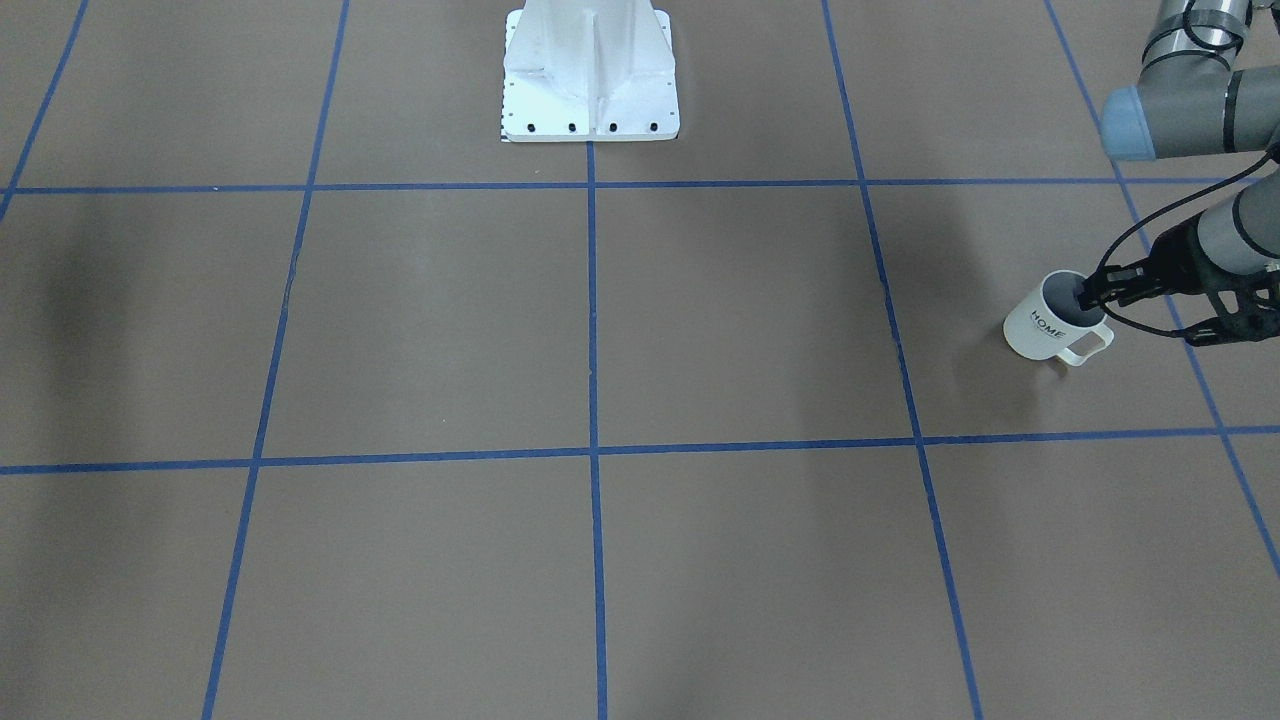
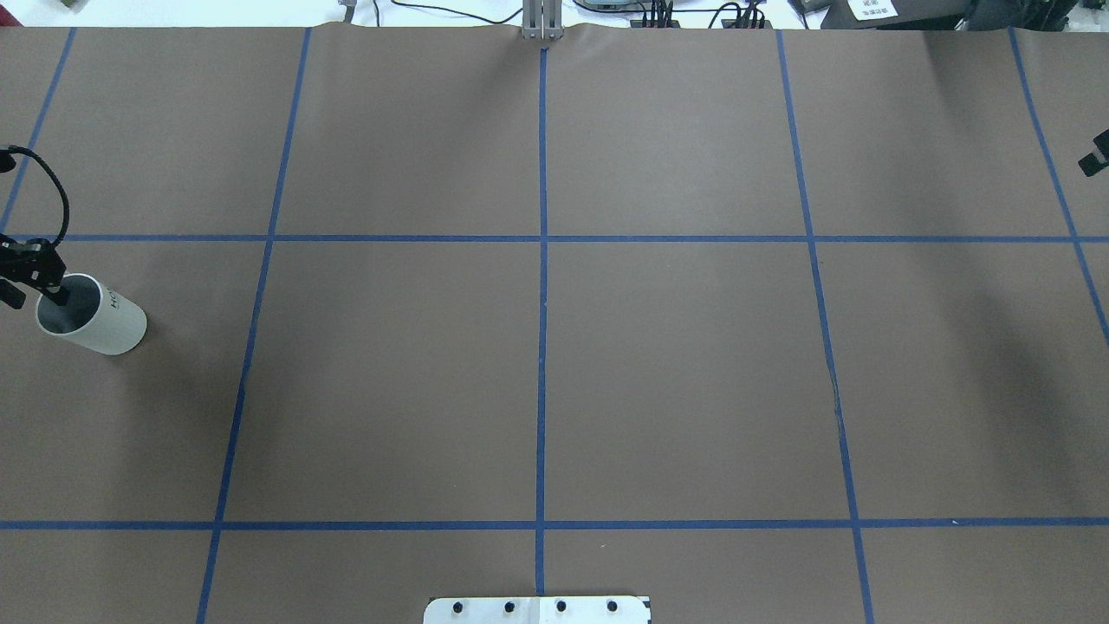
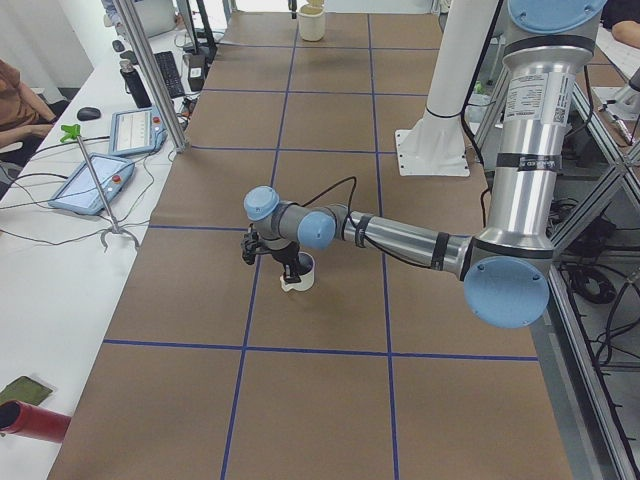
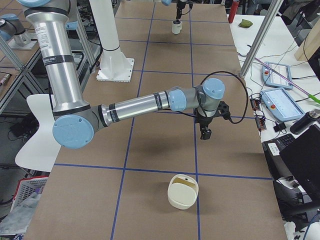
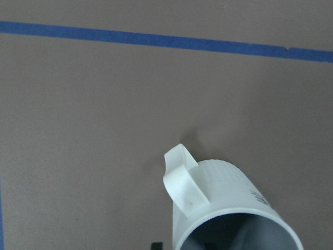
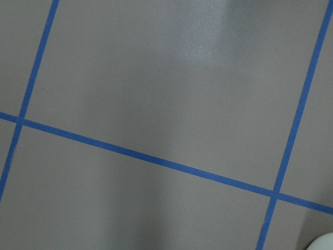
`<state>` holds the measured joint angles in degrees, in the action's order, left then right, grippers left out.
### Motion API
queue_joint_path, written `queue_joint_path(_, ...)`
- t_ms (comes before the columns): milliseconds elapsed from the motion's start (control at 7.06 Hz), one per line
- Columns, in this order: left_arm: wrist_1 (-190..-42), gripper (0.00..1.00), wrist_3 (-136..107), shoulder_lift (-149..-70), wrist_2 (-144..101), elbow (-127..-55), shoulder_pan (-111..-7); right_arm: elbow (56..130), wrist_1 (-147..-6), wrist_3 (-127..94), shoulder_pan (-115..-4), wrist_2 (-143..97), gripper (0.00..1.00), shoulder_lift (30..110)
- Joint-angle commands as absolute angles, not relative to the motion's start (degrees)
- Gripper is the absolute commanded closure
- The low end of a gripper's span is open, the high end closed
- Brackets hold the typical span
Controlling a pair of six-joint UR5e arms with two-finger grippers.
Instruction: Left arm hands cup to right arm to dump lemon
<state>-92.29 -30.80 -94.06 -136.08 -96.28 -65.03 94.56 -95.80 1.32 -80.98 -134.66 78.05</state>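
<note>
The cup (image 1: 1045, 322), an off-white mug with black HOME lettering and a side handle, is upright at the table's left end (image 2: 104, 322) (image 3: 297, 274). My left gripper (image 1: 1088, 292) reaches down onto its rim beside the handle, one finger inside the grey interior and one outside, and is opening to let go of the wall. In the left wrist view the cup (image 5: 223, 198) fills the lower right, handle to the left. The lemon is hidden; no part of the cup's inside that shows holds it. My right gripper (image 4: 205, 131) hangs over bare table at the far end; I cannot tell whether it is open or closed.
A cream tub (image 4: 183, 191) stands near the table's right end, below my right arm. The white robot pedestal (image 1: 590, 80) sits at the middle of the robot's side. A bench with tablets (image 3: 95, 180) and a seated person (image 3: 12, 95) runs along the far side.
</note>
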Motion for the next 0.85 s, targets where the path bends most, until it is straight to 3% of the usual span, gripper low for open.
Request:
queue_joint_path(0,-92.11,0.00,-30.85,-93.96,-135.97,-98.16,-65.04,94.57,-95.80,1.32,-81.12,-134.47,0.01,78.05)
queue_joint_path(425,-92.11,0.00,-29.80,-90.63,-133.35,-106.59,-72.02,94.48,-95.71,1.41,-83.31,-135.00,0.01,78.48)
queue_joint_path(708,-92.28,0.00,-30.59,-90.96,-128.10,-106.09,-75.94,94.39,-95.10,1.32,-84.11,-133.26,0.01,78.49)
